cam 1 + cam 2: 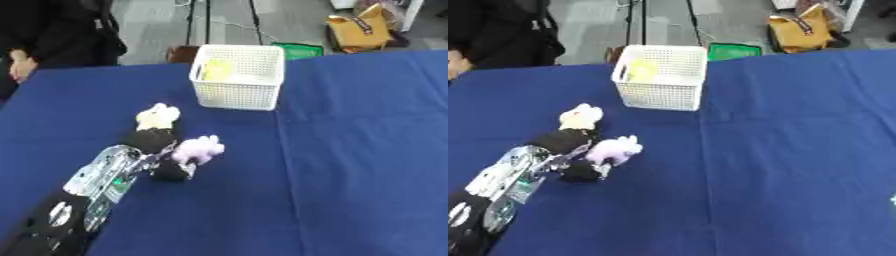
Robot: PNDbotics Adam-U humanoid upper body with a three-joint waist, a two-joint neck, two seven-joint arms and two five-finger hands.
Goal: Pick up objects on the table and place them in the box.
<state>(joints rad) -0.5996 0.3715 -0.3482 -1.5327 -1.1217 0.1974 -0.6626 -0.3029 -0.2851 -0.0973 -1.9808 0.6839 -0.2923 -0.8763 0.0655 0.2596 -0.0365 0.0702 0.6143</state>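
Observation:
A white mesh basket (238, 89) stands at the back middle of the blue table (359, 155), with something yellow (216, 69) inside it. A cream plush toy (157, 116) lies in front of the basket, to its left. Just below it a pink plush toy (200, 149) rests on the cloth. My left hand (154, 141), silver with black fingers, comes in from the lower left and lies against the pink toy's left side, between the two toys. Blur hides how the hand stands around the pink toy. My right hand shows in neither view.
The table's far edge runs just behind the basket. Beyond it on the floor are a green crate (299, 49) and a yellow-brown bag (359, 31). The blue cloth stretches wide to the right of the toys.

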